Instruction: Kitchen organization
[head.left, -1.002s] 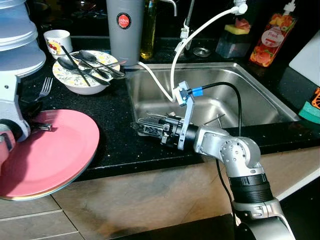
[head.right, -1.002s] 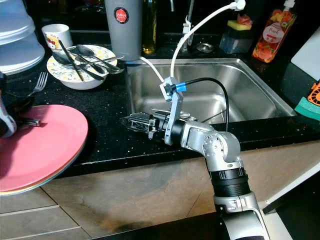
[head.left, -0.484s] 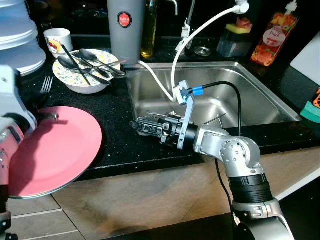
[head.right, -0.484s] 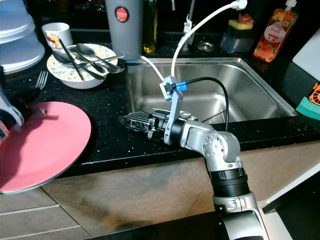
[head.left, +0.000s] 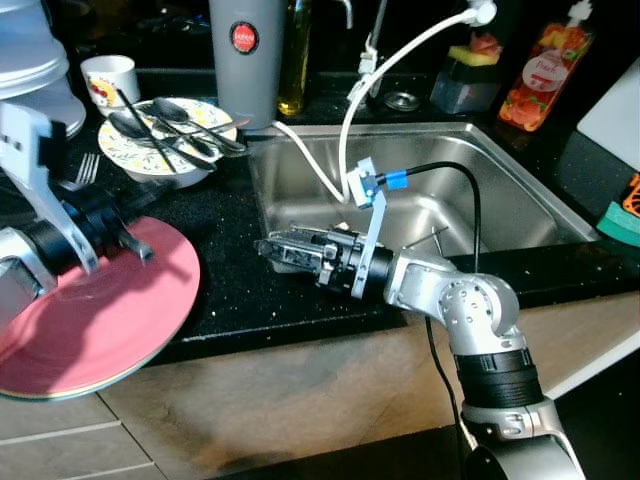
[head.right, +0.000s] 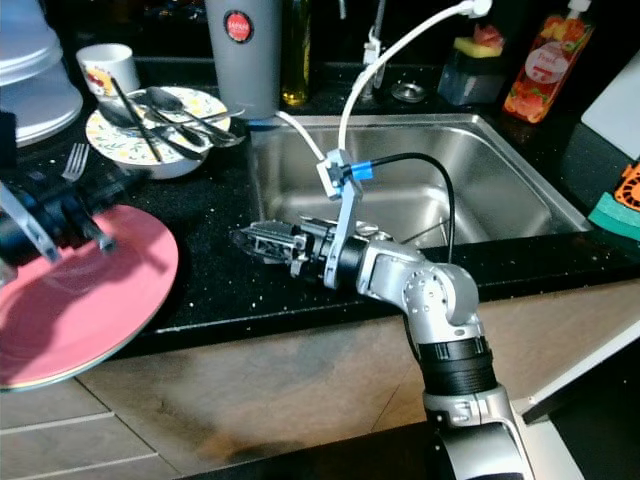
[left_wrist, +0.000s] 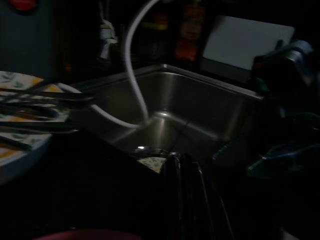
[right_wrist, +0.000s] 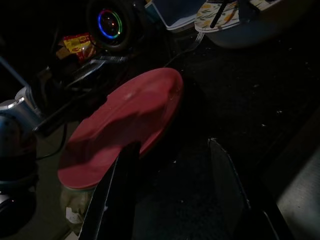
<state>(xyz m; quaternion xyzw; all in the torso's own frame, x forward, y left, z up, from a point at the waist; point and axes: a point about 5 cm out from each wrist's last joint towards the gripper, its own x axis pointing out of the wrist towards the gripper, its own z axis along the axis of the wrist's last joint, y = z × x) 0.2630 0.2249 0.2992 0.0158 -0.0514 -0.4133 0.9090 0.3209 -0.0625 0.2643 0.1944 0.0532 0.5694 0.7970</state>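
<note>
Pink plate (head.left: 95, 315) at the surface's (head.left: 235, 290) near edge, overhanging it, far rim under the left gripper (head.left: 128, 243); fingers close together, grip on the rim unclear. Right gripper (head.left: 285, 250) farther off toward the sink (head.left: 480, 210), fingers apart, pointing plateward. Behind: bowl (head.left: 170, 150) of cutlery, fork (head.left: 85, 172), cup (head.left: 105, 78).
</note>
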